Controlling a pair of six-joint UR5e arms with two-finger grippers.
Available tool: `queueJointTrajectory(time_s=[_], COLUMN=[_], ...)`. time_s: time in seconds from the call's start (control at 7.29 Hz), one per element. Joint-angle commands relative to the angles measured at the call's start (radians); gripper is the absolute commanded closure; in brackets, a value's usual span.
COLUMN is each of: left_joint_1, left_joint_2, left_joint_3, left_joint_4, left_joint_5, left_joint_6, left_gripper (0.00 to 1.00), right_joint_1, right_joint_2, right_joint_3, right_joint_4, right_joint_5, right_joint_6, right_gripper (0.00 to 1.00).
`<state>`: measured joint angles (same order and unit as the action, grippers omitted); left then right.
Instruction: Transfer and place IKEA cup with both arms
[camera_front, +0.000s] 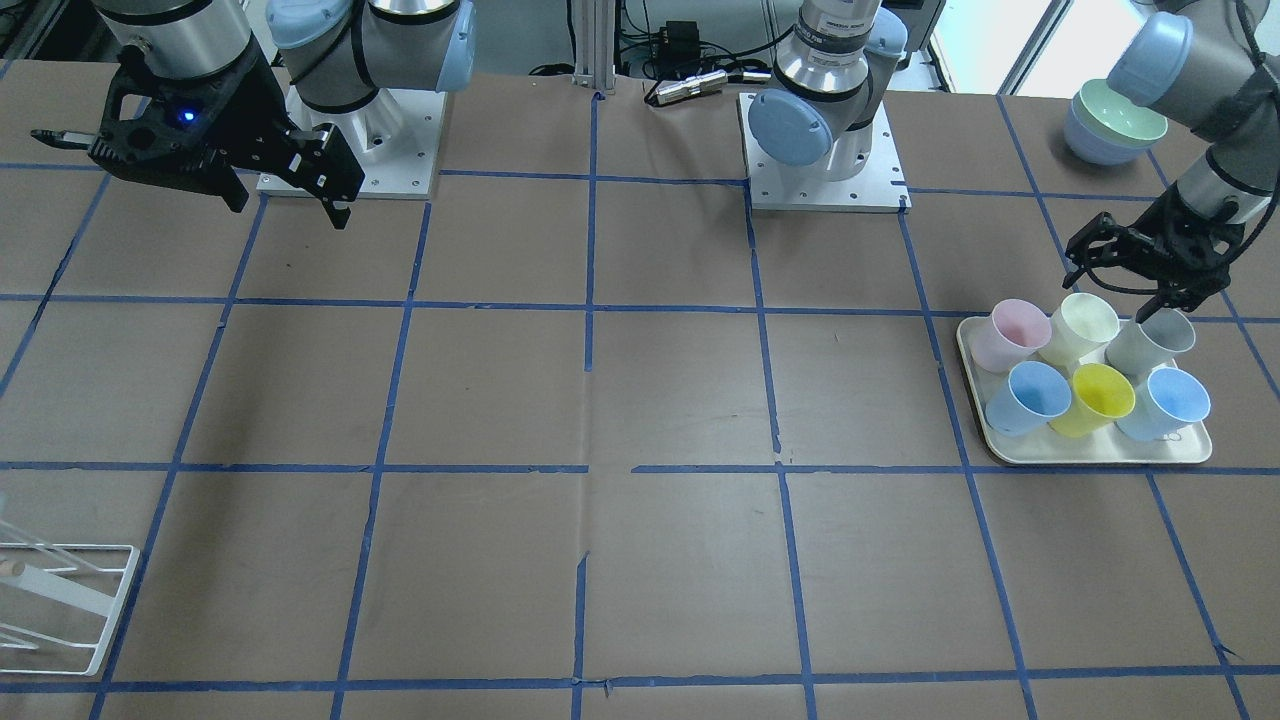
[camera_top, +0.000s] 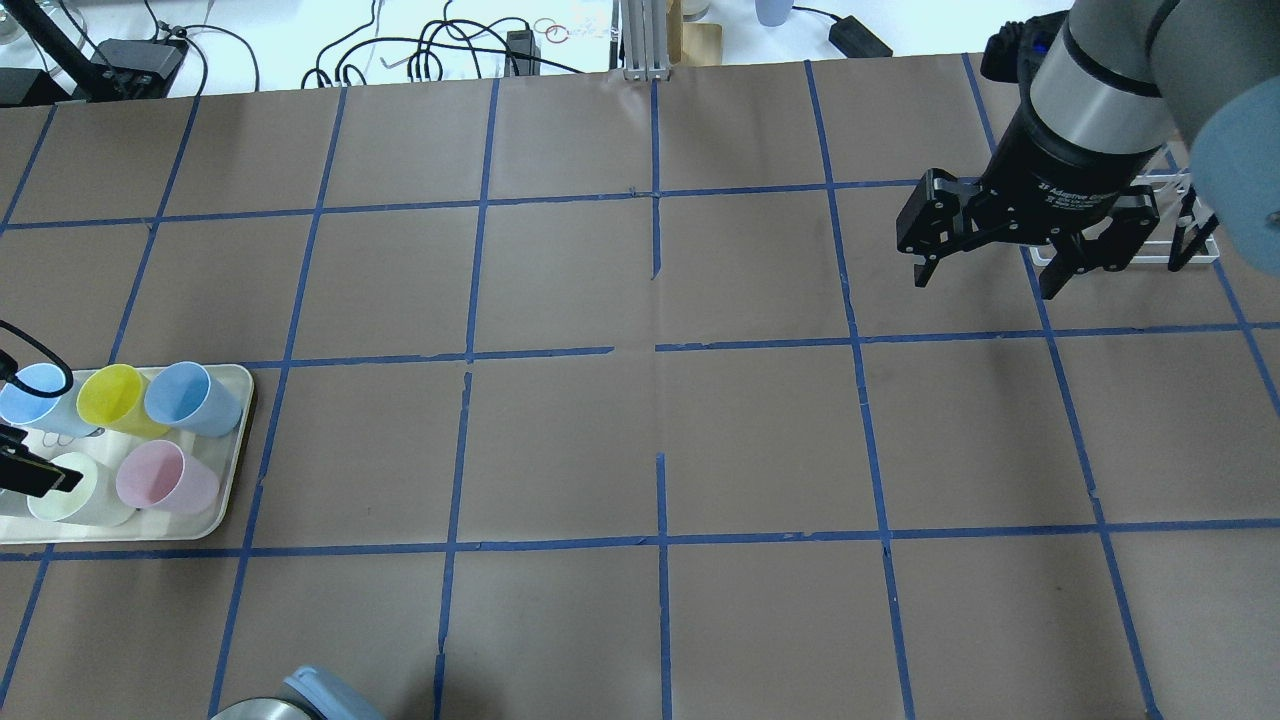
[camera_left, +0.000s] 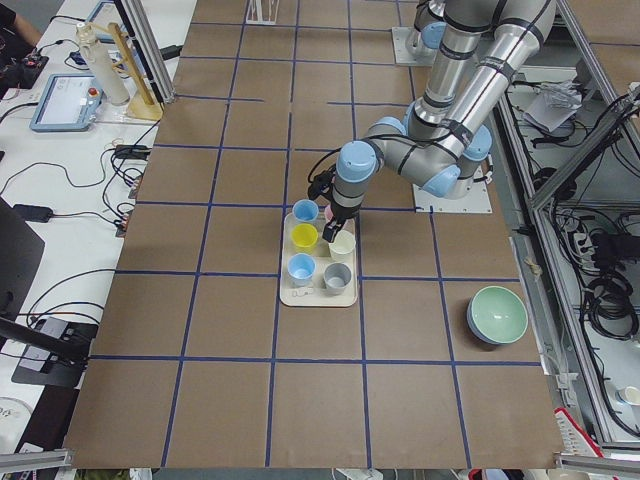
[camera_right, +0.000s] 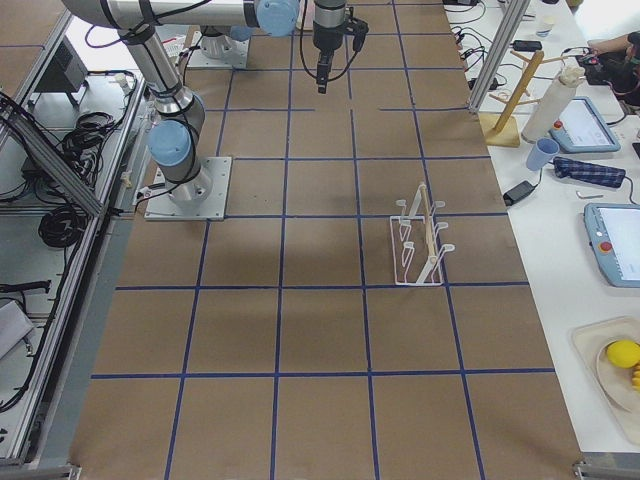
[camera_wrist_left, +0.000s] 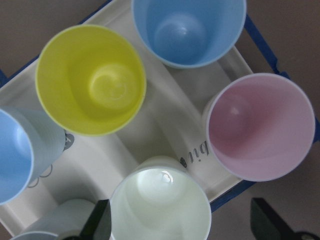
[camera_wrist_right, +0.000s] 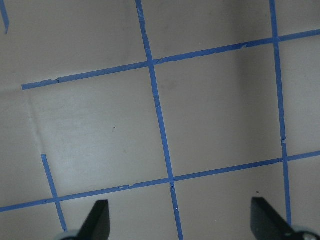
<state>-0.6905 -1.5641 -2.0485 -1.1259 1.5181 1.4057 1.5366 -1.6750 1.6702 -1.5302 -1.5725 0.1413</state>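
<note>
The IKEA cup (camera_front: 1085, 322) is pale cream and stands upright in the back row of a cream tray (camera_front: 1100, 452), between a pink cup (camera_front: 1010, 335) and a grey cup (camera_front: 1150, 342). My left gripper (camera_front: 1112, 285) is open right above it, with one finger by the gap to the grey cup. In the left wrist view the cream cup (camera_wrist_left: 160, 205) lies between the two fingertips (camera_wrist_left: 100, 222). My right gripper (camera_top: 985, 285) is open and empty, high over the table's other end. The right wrist view shows only taped table below it (camera_wrist_right: 180, 225).
A yellow cup (camera_front: 1095, 398) and two blue cups (camera_front: 1035, 397) stand in the tray's front row. Stacked bowls (camera_front: 1115, 125) sit behind the tray near the left arm. A white wire rack (camera_top: 1130, 250) stands at the far right, partly behind my right gripper.
</note>
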Motion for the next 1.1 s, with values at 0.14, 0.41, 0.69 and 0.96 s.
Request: queueJointTrajectory(time_s=[0.14,0.41,0.69,0.96], left_joint_1=[-0.240,-0.442,-0.649,-0.830], left_joint_2=[0.032,0.056,0.085,0.098], left_joint_3=[0.210,0.289,0.323,0.324], left_joint_4=[-0.334,-0.394,-0.410,-0.399], left_joint_5=[0.027,0.020,0.025,0.024], left_joint_6=[-0.375,-0.760,-1.050,-1.329], left_gripper=[0.00,0.00,0.00,0.00], right_joint_1=[-0.001,-0.001,-0.003,-0.003], right_joint_2=[0.000,0.000,0.000,0.000], right_joint_3=[0.000,0.000,0.000,0.000], right_joint_4=[-0.005,-0.005,-0.008,-0.011], right_joint_5=[0.000,0.002,0.002,0.002], right_joint_6=[0.004,0.006,0.006,0.006], right_gripper=[0.00,0.00,0.00,0.00])
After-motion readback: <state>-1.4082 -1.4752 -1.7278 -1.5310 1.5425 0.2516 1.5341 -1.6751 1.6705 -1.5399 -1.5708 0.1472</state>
